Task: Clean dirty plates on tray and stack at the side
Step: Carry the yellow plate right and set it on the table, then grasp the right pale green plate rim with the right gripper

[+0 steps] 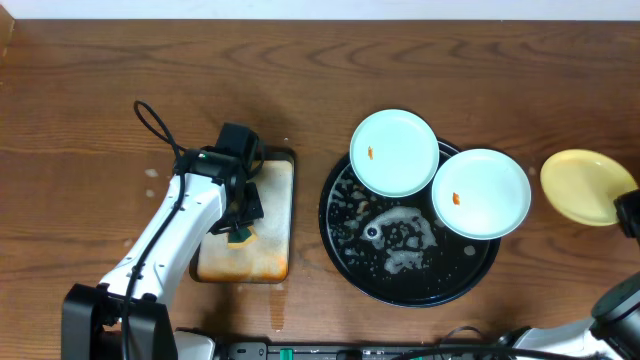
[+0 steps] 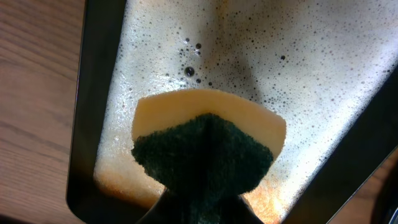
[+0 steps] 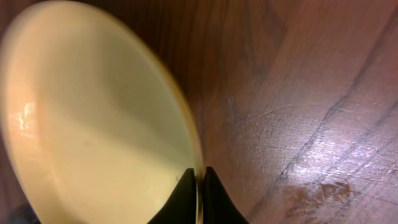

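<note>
The yellow plate is off the black tray, to its right, its rim pinched by the right gripper. Both mint-blue plates sit on the tray; the left gripper clamps a sponge.

1. You are at a robot test bench staged as a dish-washing station; everything sits on one wood-grain counter, with a pale wall along its far edge.
2. The rig marks it as a lab: a white-and-black arm reaches in from the near edge; a loose black cable loops over the counter.
3. The props give the kitchen theme: a black tray streaked with foam; two mint plates with orange smears; a pale yellow plate set aside.
4. A sudsy, orange-stained metal tray and a yellow-and-green sponge show the washing-up.
</note>
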